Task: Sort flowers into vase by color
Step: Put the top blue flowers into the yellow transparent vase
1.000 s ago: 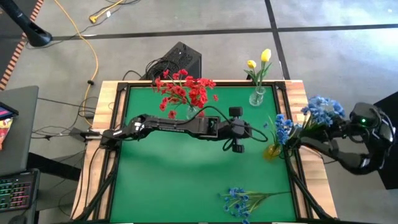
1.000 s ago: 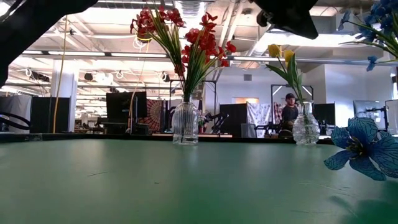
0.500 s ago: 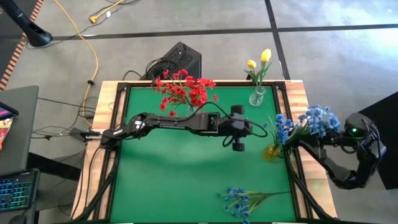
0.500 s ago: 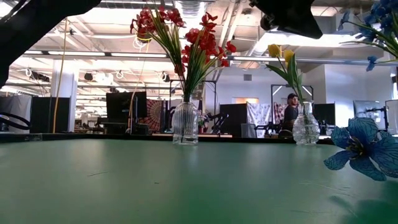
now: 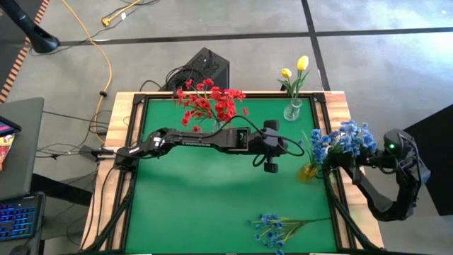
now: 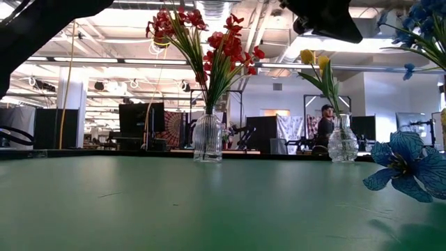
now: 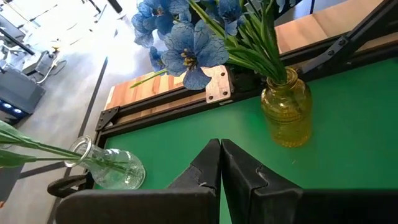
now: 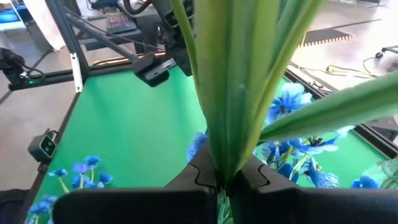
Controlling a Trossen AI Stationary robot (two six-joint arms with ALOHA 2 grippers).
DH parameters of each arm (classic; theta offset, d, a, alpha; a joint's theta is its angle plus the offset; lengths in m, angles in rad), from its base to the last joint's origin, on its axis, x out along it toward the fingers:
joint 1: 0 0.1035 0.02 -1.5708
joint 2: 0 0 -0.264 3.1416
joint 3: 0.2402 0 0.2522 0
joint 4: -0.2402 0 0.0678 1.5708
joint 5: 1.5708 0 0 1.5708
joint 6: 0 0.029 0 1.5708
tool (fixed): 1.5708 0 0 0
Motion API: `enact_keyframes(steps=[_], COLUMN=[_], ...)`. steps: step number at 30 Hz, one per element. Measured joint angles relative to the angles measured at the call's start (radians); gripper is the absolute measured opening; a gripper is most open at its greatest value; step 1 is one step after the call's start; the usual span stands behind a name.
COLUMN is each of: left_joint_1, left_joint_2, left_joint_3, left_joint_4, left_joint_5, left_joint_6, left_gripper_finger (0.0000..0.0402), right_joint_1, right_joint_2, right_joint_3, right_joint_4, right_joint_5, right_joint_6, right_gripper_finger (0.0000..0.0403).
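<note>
A blue spray [image 5: 348, 136] is clamped by the right gripper [image 8: 225, 180] just beside the amber vase [image 5: 309, 171] (already holding blue blooms); a misaligned stem could tip it. The left gripper [image 7: 221, 163], shut and empty, is held nearby.

Red flowers [image 5: 209, 103] stand upright in a clear vase at the counter's back; yellow buds [image 5: 296, 69] stand in another clear vase. Blue flowers [image 5: 338, 142] lean from an amber vase; one blue spray [image 5: 277, 228] lies flat near the front edge.
</note>
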Motion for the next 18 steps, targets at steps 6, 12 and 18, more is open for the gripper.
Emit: enact_keyframes(steps=[6, 12, 18], left_joint_1=[0.000, 0.000, 0.002], left_joint_2=[0.000, 0.000, 0.000], left_joint_3=[0.000, 0.000, 0.000], left_joint_4=[0.000, 0.000, -0.001], left_joint_5=[-0.001, -0.001, -0.001], left_joint_6=[-0.001, 0.002, 0.004], left_gripper_finger=[0.0000, 0.0000, 0.0000], right_joint_1=[-0.002, 0.002, 0.053], right_joint_2=[0.000, 0.000, 0.000], right_joint_3=[-0.002, -0.024, -0.081], right_joint_4=[-0.019, -0.062, -0.062], right_joint_5=[0.000, 0.001, -0.044], right_joint_6=[-0.012, -0.052, -0.082], right_gripper_finger=[0.0039, 0.0039, 0.0039])
